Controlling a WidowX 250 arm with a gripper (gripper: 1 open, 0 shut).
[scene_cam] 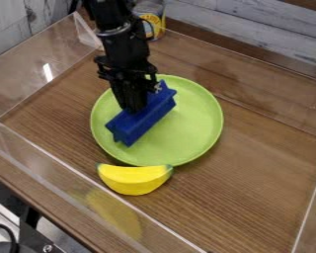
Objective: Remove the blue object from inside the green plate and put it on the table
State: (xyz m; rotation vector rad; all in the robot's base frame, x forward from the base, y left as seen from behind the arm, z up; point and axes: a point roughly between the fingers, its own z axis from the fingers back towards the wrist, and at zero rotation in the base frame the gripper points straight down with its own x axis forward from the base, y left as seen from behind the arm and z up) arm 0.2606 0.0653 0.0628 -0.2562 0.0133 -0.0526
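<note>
My hand (137, 91) is down over about the middle of the blue block (141, 117). The fingers look close in on it, one on each side, so I think I have it or nearly have it. I can't tell for sure, because the black arm hides the pinch. The block is just under my hand and sticks out toward the near side. It is inside the green plate (197, 128).

The block is long and thin, so I think my hand grips across it because that is the easy way to pinch. I hold it near its middle, though the near end might dip or swing when I lift. I should go up slowly and get it over the rim before I move away.

The yellow banana toy (134, 179) is nearer than the block, just beside the plate. I would not put the block down there, as they could bump. The wooden tabletop (247, 183) to the right of my hand looks like a better place.
</note>
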